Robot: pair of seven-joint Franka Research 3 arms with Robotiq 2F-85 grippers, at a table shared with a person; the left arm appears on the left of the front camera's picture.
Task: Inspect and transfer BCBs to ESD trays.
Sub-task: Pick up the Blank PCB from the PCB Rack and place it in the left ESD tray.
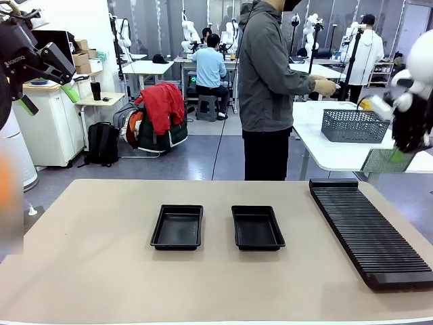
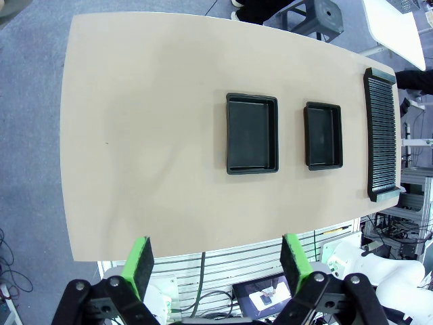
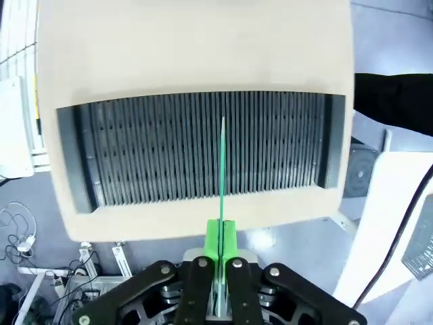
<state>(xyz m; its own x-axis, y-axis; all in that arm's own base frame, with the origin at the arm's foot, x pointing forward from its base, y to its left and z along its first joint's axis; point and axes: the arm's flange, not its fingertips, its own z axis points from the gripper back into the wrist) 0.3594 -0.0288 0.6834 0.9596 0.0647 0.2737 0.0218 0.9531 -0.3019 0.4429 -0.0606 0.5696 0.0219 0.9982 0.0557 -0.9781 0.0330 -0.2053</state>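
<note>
Two empty black ESD trays (image 1: 177, 227) (image 1: 257, 228) lie side by side mid-table, also seen from above in the left wrist view (image 2: 252, 133) (image 2: 323, 135). My right gripper (image 1: 400, 150) hangs high at the right, above the middle of the rack, shut on a thin pale green BCB (image 1: 383, 161). The right wrist view shows that BCB (image 3: 222, 162) edge-on, pinched between the gripper's green pads (image 3: 221, 233), over the rack's slots. My left gripper (image 1: 49, 98) is raised at the far left, open and holding nothing; its fingers (image 2: 141, 264) stand wide apart.
A long black ribbed rack (image 1: 371, 230) (image 2: 380, 132) (image 3: 203, 149) lies along the table's right side. A person (image 1: 267, 88) stands behind the far edge, turned right. Behind them a white table carries a grey mesh basket (image 1: 353, 125).
</note>
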